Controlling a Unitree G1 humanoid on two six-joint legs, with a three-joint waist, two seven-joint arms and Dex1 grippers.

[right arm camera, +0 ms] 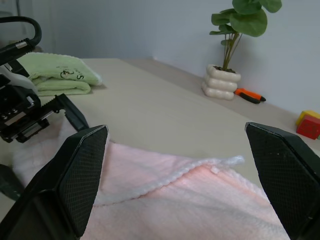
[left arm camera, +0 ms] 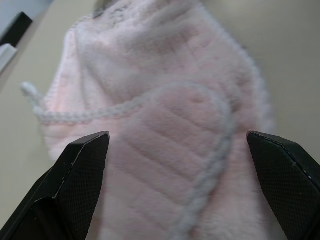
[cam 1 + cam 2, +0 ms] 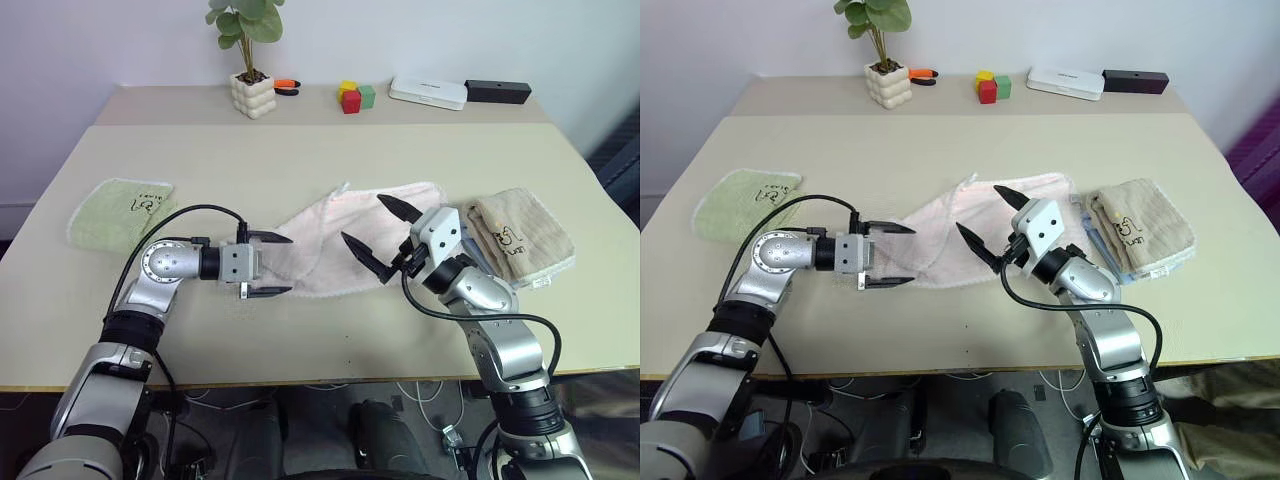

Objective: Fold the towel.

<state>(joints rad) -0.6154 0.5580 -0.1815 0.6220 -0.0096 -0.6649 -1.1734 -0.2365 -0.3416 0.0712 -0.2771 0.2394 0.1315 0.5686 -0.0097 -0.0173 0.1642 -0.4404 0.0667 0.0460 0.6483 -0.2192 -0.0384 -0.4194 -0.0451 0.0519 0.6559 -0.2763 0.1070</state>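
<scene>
A pale pink towel [image 3: 335,240] lies loosely folded at the middle of the tabletop [image 3: 300,160]. The left end effector [image 3: 268,265], fingers spread apart, hovers at its left edge. The right end effector [image 3: 382,232], also spread apart, hangs above its right part. A green towel [image 3: 120,210] lies far left, a beige towel [image 3: 520,238] right.

pink towel [image 1: 200,195] between open jaws
</scene>
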